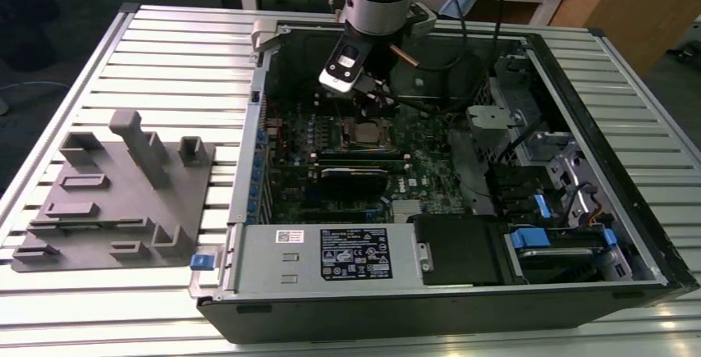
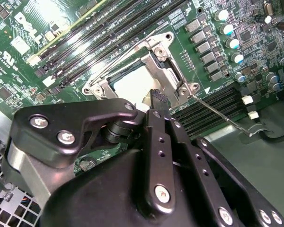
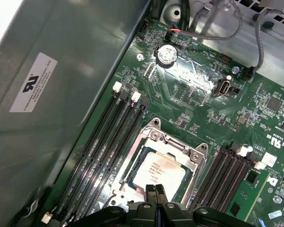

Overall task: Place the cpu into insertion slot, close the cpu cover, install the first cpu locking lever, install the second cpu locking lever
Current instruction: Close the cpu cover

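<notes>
The cpu, faintly printed, lies within cpu cover.

Dull silvery metal cpu, shiny metal cpu cover, glossy green circuit board, matt black hand.

My gripper hangs inside the open computer case, near the insertion slot on the green motherboard.
</notes>
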`<state>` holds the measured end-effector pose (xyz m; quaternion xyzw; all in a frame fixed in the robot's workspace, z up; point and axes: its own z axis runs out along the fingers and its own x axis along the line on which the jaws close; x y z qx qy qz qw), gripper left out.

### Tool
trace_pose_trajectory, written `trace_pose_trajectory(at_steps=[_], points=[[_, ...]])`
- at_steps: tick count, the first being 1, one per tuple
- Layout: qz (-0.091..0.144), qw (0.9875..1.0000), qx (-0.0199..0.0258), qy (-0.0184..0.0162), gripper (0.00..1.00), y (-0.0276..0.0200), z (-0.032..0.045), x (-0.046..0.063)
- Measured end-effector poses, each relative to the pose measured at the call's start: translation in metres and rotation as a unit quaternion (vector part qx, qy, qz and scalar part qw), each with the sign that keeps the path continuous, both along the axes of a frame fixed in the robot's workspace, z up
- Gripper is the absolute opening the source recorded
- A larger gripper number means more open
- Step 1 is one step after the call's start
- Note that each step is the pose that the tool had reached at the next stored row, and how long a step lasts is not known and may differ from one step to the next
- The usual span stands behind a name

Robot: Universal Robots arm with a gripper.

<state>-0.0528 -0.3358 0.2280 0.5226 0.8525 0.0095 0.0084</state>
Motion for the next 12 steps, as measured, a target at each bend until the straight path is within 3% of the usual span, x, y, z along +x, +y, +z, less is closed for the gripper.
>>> trace_pose_trajectory(at_steps=[6, 12], points=[[0.006, 1.0000, 0.0000, 0.0000, 0.11, 0.0000, 0.0000, 0.0000], [0.038, 0.9993, 0.0000, -0.0001, 0.11, 0.0000, 0.0000, 0.0000]])
